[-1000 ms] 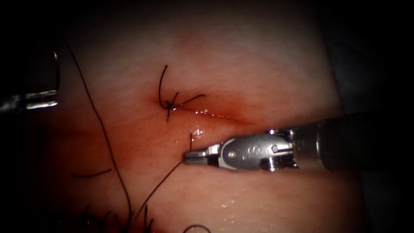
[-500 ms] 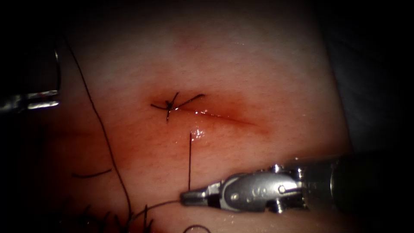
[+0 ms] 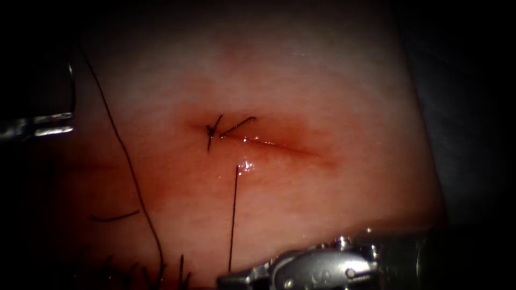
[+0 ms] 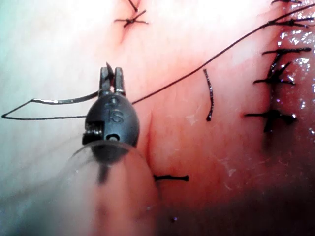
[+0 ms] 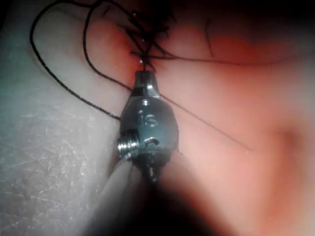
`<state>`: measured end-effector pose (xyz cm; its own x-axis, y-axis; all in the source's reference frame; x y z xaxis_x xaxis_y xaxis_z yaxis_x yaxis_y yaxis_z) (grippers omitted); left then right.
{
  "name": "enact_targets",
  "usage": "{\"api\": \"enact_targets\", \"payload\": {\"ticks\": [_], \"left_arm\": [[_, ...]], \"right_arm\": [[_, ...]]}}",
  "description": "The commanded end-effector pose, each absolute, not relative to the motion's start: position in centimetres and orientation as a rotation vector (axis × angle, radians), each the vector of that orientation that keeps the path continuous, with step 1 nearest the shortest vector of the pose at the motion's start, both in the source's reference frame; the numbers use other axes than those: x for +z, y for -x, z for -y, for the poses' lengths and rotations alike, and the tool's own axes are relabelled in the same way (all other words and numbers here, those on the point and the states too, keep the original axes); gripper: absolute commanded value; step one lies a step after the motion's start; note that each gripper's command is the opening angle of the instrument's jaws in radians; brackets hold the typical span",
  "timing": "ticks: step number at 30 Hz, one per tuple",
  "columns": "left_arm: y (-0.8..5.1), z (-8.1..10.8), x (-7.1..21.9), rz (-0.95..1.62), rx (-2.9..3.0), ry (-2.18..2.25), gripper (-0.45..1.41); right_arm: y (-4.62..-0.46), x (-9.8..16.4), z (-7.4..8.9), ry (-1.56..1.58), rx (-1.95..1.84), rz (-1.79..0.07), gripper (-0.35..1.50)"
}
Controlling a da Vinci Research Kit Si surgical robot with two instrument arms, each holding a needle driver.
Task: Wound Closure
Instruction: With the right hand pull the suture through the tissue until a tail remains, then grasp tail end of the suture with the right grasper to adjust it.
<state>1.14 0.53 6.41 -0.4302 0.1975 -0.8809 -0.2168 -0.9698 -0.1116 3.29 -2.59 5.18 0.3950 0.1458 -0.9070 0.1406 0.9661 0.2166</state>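
The tissue (image 3: 301, 86) bears a short cut (image 3: 274, 145) with a tied knot (image 3: 212, 130) at its left end. A taut thread (image 3: 234, 215) rises out of the tissue just below the cut and runs down to my right tool (image 3: 230, 280), whose jaws are shut on it; the same tool (image 5: 143, 76) grips thread at its tip. At the far left edge my left tool (image 3: 63, 122) holds the needle (image 3: 70, 91) near one end, clear of the tissue. A long strand (image 3: 129, 161) trails from there downward. Close up, the left tool (image 4: 112, 74) has the needle (image 4: 59, 101) between its jaws.
A cut piece of thread (image 3: 114, 217) lies on the tissue at lower left. Several thread ends (image 3: 161, 274) bristle along the bottom edge. Older stitches (image 4: 275, 83) line the tissue beside the left tool. Slack thread loops (image 5: 59, 78) lie near the right tool.
My right tool has moved down to the picture's bottom edge, drawing thread out of the tissue. The strand left of the knot shortened and vanished. The left tool stayed still.
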Motion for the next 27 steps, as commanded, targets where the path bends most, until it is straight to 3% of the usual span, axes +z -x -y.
{"api": "enact_targets", "payload": {"ticks": [1,4,5,6,7,11,16,17,27], "left_arm": [[-1.09,-0.5,6.5,-0.027,2.467,1.518,-0.45],[-1.09,-0.5,6.5,-0.028,2.467,1.517,-0.45],[-1.08,-0.5,6.5,-0.03,2.468,1.514,-0.45],[-1.08,-0.5,6.5,-0.03,2.468,1.513,-0.45],[-1.08,-0.5,6.5,-0.03,2.468,1.514,-0.45],[-1.08,-0.5,6.5,-0.03,2.468,1.514,-0.45],[-1.08,-0.5,6.5,-0.03,2.468,1.514,-0.45],[-1.09,-0.5,6.5,-0.03,2.468,1.514,-0.45],[-1.09,-0.5,6.5,-0.029,2.468,1.515,-0.45]], "right_arm": [[-3.36,5.2,2.6,-0.279,0.002,-1.17,-0.35],[-3.35,5.2,2.6,-0.28,0.005,-1.17,-0.3],[-3.34,5.2,2.6,-0.281,0.007,-1.169,0.19],[-3.29,5.3,2.5,-0.256,-0.008,-1.188,1.15],[-3.25,5.3,2.5,-0.25,-0.012,-1.195,1.23],[-2.9,5.3,2.2,-0.222,-0.017,-1.185,1.36],[-2.54,5.2,1.9,-0.216,-0.009,-1.191,1.38],[-2.4,5.2,1.8,-0.208,-0.009,-1.181,1.48],[-1.68,4.7,1.8,-0.228,-0.027,-1.192,1.5]]}}
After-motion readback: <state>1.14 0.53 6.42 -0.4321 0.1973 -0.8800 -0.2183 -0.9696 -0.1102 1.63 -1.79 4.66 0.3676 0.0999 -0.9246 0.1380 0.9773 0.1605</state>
